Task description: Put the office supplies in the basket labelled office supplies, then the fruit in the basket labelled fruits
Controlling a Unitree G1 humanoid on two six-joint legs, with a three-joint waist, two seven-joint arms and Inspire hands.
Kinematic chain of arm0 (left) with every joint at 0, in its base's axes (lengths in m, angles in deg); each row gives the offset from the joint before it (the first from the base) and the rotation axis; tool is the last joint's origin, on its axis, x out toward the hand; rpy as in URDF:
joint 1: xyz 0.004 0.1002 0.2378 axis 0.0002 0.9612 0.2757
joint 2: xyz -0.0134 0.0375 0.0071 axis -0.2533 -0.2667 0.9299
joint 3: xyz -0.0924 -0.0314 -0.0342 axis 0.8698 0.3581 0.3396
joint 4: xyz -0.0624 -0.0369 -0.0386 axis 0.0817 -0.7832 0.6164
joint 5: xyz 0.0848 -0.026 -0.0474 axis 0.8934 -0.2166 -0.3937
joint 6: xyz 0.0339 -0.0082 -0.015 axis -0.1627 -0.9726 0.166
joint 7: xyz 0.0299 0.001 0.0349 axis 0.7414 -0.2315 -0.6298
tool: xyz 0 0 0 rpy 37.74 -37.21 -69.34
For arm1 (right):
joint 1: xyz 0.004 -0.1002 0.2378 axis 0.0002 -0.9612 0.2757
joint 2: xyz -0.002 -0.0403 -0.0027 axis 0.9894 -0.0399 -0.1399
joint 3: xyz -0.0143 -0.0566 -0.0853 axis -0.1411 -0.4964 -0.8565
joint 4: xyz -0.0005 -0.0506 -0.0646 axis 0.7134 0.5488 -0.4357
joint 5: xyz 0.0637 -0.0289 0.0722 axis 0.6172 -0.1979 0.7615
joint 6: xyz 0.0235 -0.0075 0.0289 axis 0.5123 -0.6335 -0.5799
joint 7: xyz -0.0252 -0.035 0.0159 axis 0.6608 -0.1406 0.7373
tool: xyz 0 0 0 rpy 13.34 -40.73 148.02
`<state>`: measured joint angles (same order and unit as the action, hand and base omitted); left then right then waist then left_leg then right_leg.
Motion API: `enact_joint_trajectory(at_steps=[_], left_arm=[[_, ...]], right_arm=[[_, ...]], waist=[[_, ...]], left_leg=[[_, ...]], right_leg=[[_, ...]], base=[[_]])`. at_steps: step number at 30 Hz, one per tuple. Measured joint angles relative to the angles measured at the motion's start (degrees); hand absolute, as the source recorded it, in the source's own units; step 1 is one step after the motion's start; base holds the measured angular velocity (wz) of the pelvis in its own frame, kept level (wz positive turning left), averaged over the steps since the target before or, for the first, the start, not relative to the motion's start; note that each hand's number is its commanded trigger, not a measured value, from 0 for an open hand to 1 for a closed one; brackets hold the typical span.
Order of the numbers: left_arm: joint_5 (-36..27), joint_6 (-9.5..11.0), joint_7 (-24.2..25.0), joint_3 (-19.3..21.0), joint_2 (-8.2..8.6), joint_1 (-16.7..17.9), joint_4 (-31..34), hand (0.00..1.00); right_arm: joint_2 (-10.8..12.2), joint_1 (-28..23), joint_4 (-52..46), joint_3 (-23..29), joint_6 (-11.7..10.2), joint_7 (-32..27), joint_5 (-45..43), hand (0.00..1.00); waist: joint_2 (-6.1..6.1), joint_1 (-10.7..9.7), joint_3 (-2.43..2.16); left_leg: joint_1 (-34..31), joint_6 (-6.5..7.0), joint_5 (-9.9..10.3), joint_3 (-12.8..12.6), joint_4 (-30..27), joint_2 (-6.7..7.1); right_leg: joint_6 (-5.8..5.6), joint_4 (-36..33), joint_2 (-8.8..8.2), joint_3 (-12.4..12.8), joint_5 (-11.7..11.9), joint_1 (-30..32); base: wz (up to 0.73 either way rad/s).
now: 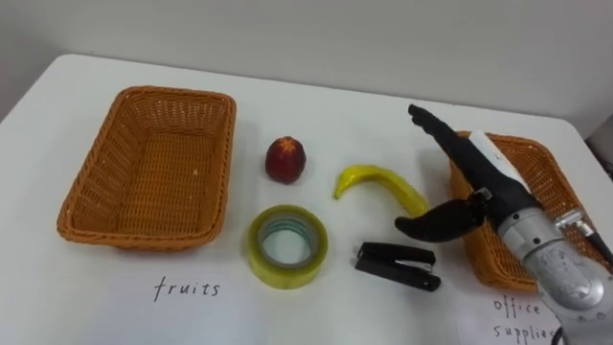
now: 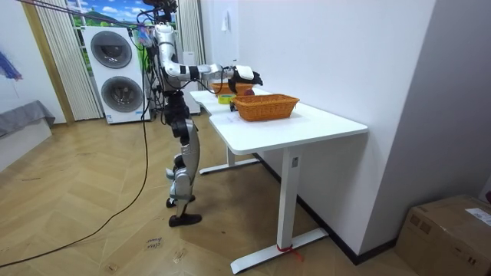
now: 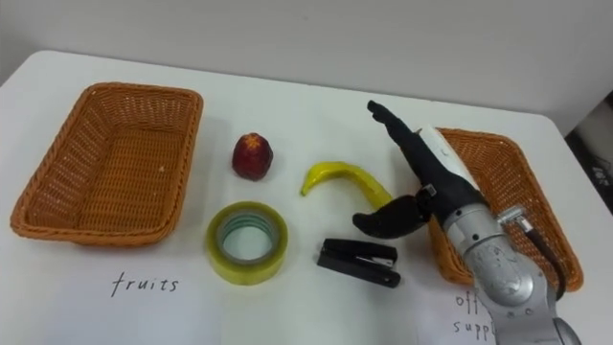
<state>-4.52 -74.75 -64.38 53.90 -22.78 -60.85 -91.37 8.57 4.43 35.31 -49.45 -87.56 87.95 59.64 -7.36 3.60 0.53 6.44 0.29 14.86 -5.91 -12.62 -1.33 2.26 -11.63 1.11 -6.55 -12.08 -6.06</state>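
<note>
The sorting has barely begun, judging by how things lie: all four items sit on the white surface (image 1: 326, 101) between the two baskets. The left basket (image 1: 178, 93), above the handwritten "fruits" label, is empty, and what shows of the right basket (image 1: 536, 144) by the office-supplies label holds nothing, though the arm hides part of it. The red fruit (image 1: 285, 159) and the banana (image 1: 378, 182) lie in the middle, with the tape roll (image 1: 287, 246) and the black stapler (image 1: 397, 265) nearer the robot. The right hand (image 1: 490, 187) hangs just beside the right basket with fingers straight and thumb spread, grasping nothing, above the banana's near end and the stapler. Two fruits and two supplies are left to move.
</note>
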Motion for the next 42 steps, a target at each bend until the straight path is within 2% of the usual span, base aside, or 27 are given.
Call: enact_joint_trajectory(at_steps=[8, 11, 16, 23, 27, 34, 42], left_arm=[[0.02, -0.08, -0.02, 0.08, 0.0, 0.01, 0.17, 0.0], [0.03, -0.19, -0.02, 0.05, 0.01, 0.03, 0.23, 0.0], [0.02, -0.66, -0.24, 0.04, 0.01, 0.51, 3.76, 0.0], [0.01, -1.24, -1.29, -0.04, 0.01, 1.0, 4.09, 0.0], [0.01, -1.28, -1.35, -0.05, 0.0, 0.97, 4.09, 0.0], [0.01, -1.58, -1.38, -0.04, 0.0, 1.56, 4.08, 0.0], [0.03, -1.58, -1.36, -0.04, 0.0, 1.59, 4.36, 0.0]], right_arm=[[0.0, 0.0, -0.02, 0.01, 1.05, 3.31, -4.08, 0.0], [0.01, 0.0, -0.45, 0.01, 2.05, 5.01, -4.1, 0.0], [0.01, -0.03, -0.51, -0.01, 4.06, 9.58, -4.89, 0.0], [0.01, -0.02, -0.39, -1.61, 5.99, 14.25, -6.19, 0.0], [0.01, -0.03, -0.24, -2.25, 7.03, 16.52, -6.17, 0.0], [0.01, -0.03, -0.17, -2.25, 7.31, 19.03, -6.2, 0.0], [0.01, -0.03, 0.81, -2.25, 8.22, 20.67, -7.45, 0.0]], waist=[[-0.15, 0.03, -0.23], [-0.22, 0.04, -0.32], [-0.31, 1.36, -0.47], [-0.82, 2.09, -0.85], [-1.14, 2.79, -0.74], [-1.14, 3.14, -0.5], [-1.16, 3.16, -0.49]], left_leg=[[0.0, 0.0, 0.0, -0.01, -0.05, -0.02], [0.03, 0.01, 0.0, 0.0, -0.07, -0.04], [0.1, 0.01, 0.0, -0.01, 0.09, -0.06], [0.17, 0.01, 0.0, -0.04, -0.03, -0.07], [0.17, 0.01, 0.0, -0.04, -0.03, -0.06], [0.02, 0.01, 0.0, 0.02, 0.14, -0.08], [-0.16, 0.03, -0.01, -0.01, 0.45, -0.04]], right_leg=[[0.03, -0.07, -0.01, -0.02, 0.03, 0.03], [0.04, -0.11, -0.01, -0.02, 0.11, 0.03], [0.07, -0.15, 0.03, 0.07, 0.15, 0.5], [0.08, -0.12, -0.07, 0.08, 0.17, 0.55], [0.05, -0.05, -0.08, 0.12, 0.21, 0.53], [0.07, -0.05, -0.03, 0.08, 0.26, 0.56], [0.07, -0.06, 0.0, 0.16, 0.26, 1.18]], base=[[0.0], [0.0], [0.0], [0.0], [0.0], [0.0], [0.0]])
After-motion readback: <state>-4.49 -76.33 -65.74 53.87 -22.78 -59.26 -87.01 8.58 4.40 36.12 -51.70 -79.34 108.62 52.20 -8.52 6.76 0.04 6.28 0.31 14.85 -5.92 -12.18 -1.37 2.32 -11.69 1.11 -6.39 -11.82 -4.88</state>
